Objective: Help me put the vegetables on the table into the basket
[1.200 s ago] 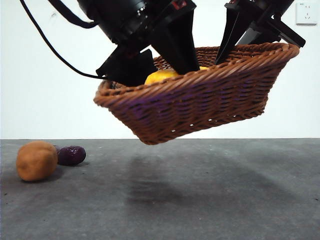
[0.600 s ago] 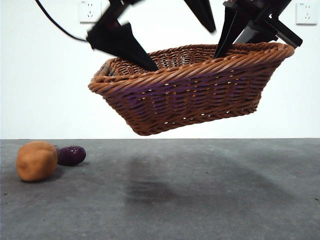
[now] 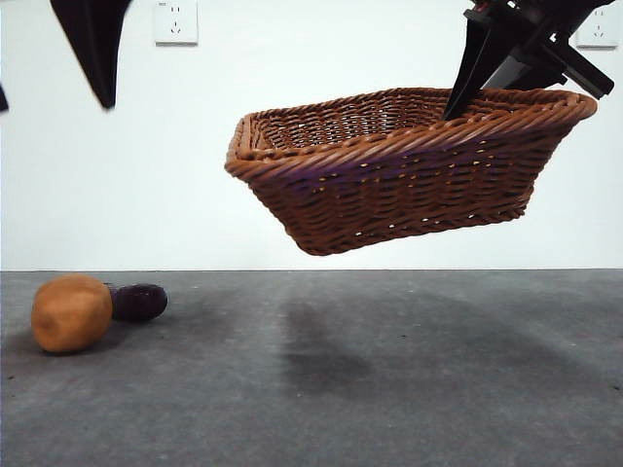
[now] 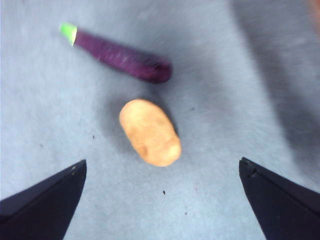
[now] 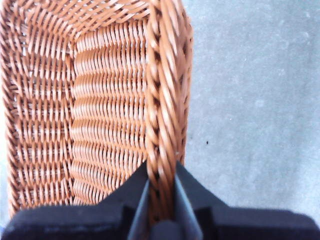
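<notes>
The basket (image 3: 409,170) hangs tilted in the air above the table (image 3: 438,389), and my right gripper (image 3: 458,102) is shut on its braided rim (image 5: 161,125) at the high right end. Two vegetables lie at the table's left: a tan potato (image 3: 70,311) and a dark purple eggplant (image 3: 138,302) just behind it. My left gripper (image 3: 58,88) is high at the left, open and empty. In the left wrist view its jaws (image 4: 160,200) stand wide apart above the potato (image 4: 150,132) and the eggplant (image 4: 120,57). The basket's floor is hidden in the front view.
White wall sockets (image 3: 175,21) (image 3: 596,27) sit on the back wall. The basket's shadow (image 3: 311,360) falls on the grey table below it. The two vegetables lie well left of that shadow.
My left gripper rose out of the basket and swung up to the left, now over the potato. The yellow item no longer shows above the rim. The basket shifted slightly right.
</notes>
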